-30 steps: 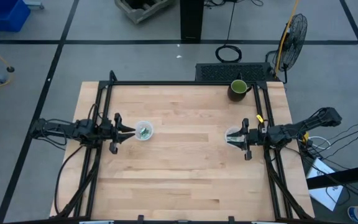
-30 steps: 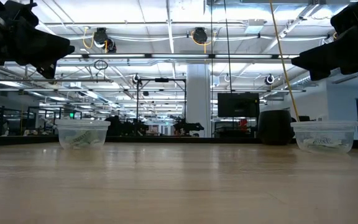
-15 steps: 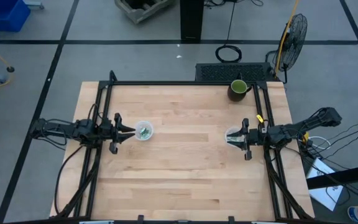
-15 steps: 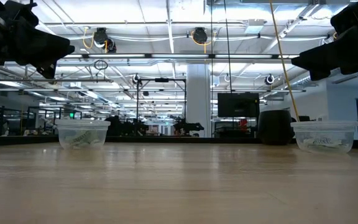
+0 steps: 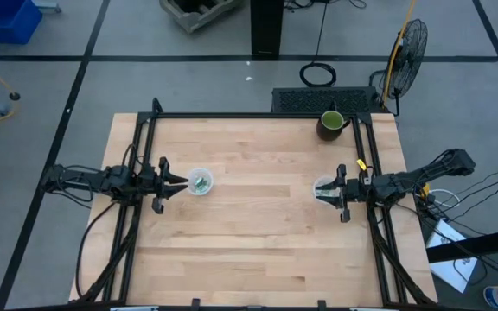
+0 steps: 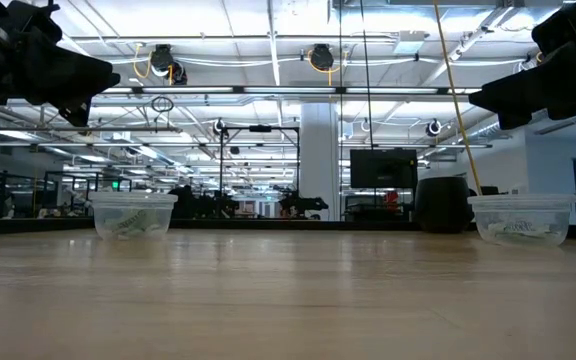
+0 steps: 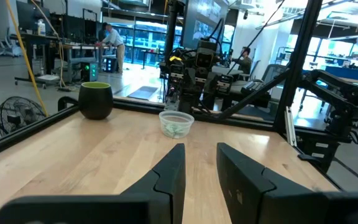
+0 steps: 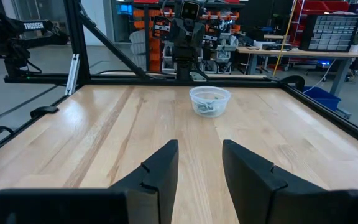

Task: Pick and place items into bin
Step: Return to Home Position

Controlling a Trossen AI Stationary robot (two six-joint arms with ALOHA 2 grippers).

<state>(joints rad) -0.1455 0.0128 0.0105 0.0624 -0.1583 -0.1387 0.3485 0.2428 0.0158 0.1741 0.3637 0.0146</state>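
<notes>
Two small clear tubs stand on the wooden table. The left tub (image 5: 201, 181) holds pale green-and-white packets (image 8: 209, 109) and also shows in the low view (image 6: 133, 215). The right tub (image 5: 325, 186) holds more packets (image 7: 176, 129) and also shows in the low view (image 6: 522, 218). My left gripper (image 5: 184, 181) hangs open and empty just left of the left tub, well above the table (image 6: 88, 85). My right gripper (image 5: 318, 192) hangs open and empty over the right tub's edge, also raised (image 6: 488, 98). Each wrist view shows only the far tub past its open fingers.
A dark green mug (image 5: 331, 123) stands at the far right corner and shows in the left wrist view (image 7: 96, 99). Black frame rails (image 5: 145, 147) run along the table's left, right and far sides. Bare wood (image 5: 258, 225) lies between the tubs.
</notes>
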